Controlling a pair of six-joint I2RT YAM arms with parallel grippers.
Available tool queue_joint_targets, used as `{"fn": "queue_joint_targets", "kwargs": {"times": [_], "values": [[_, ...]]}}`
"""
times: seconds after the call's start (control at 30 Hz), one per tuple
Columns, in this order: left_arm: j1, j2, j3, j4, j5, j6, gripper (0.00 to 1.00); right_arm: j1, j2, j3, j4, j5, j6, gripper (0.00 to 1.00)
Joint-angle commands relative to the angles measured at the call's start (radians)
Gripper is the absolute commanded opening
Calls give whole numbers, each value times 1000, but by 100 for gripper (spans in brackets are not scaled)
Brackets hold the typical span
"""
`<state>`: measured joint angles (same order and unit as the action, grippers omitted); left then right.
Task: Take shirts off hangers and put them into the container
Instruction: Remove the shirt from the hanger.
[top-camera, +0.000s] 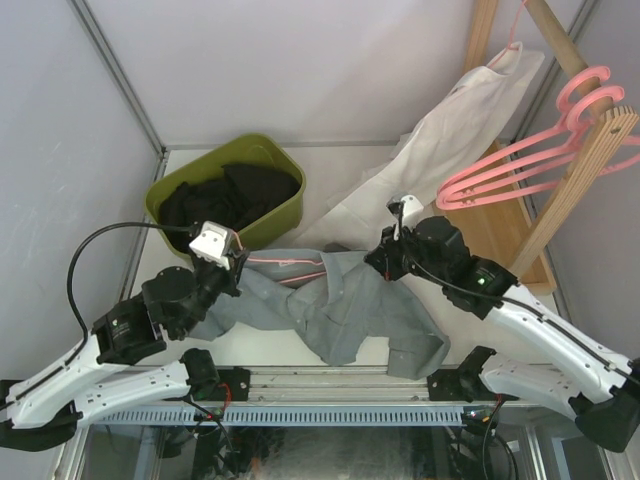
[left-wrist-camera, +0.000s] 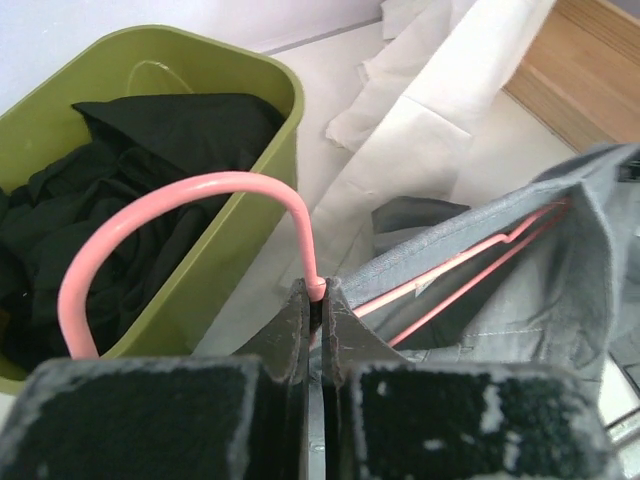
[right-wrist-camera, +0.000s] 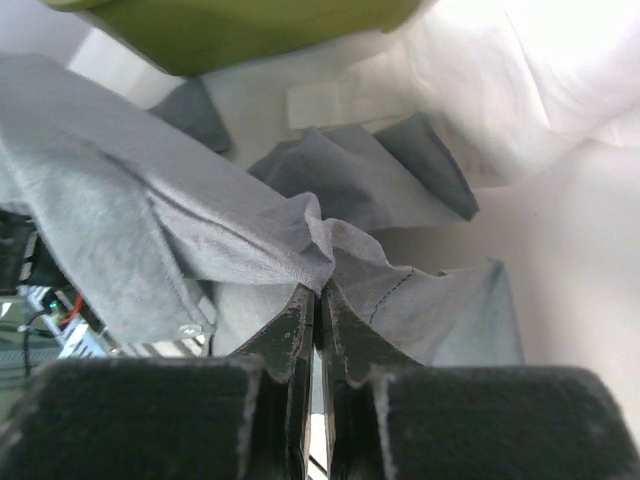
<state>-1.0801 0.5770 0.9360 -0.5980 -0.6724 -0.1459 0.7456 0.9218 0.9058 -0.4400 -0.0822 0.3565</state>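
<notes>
Beside the container (top-camera: 272, 226), left gripper (left-wrist-camera: 320, 296) pinches hanger (left-wrist-camera: 200, 182), right gripper (right-wrist-camera: 318, 300) pinches shirt (right-wrist-camera: 150, 230)

Left arm (top-camera: 125, 335): lower left of frame, elbow bent, reaching toward centre. Left gripper (top-camera: 241, 263): jaws pinched together. Right arm (top-camera: 545, 322): lower right, stretched toward centre. Right gripper (top-camera: 377, 262): jaws pinched together.

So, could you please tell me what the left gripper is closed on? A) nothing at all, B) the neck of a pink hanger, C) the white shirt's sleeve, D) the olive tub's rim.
B: in the left wrist view the left gripper is shut on the pink hanger just below its hook, where it leaves the grey shirt.
</notes>
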Motion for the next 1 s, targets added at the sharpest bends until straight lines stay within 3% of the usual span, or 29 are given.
{"fn": "queue_joint_targets", "kwargs": {"times": [0.0, 0.17, 0.27, 0.33, 0.5, 0.73, 0.97], "values": [[8, -42, 53, 31, 80, 126, 0, -13, 78, 10, -90, 227, 16, 0], [8, -36, 63, 48, 242, 161, 0, -14, 190, 27, -102, 428, 45, 0], [9, -22, 68, 39, 255, 153, 0, -14, 211, 47, -67, 321, 40, 8], [8, -18, 60, 52, 236, 132, 0, -8, 203, 55, -51, 270, 48, 18], [9, 2, 39, 76, 106, 45, 0, 20, 88, 68, -74, 348, 82, 34], [8, 41, 33, 89, 51, 30, 0, 82, -60, 69, -14, 251, 143, 39], [9, 65, 51, 101, 81, 29, 0, 287, 99, 179, 0, 367, 114, 51]]}}
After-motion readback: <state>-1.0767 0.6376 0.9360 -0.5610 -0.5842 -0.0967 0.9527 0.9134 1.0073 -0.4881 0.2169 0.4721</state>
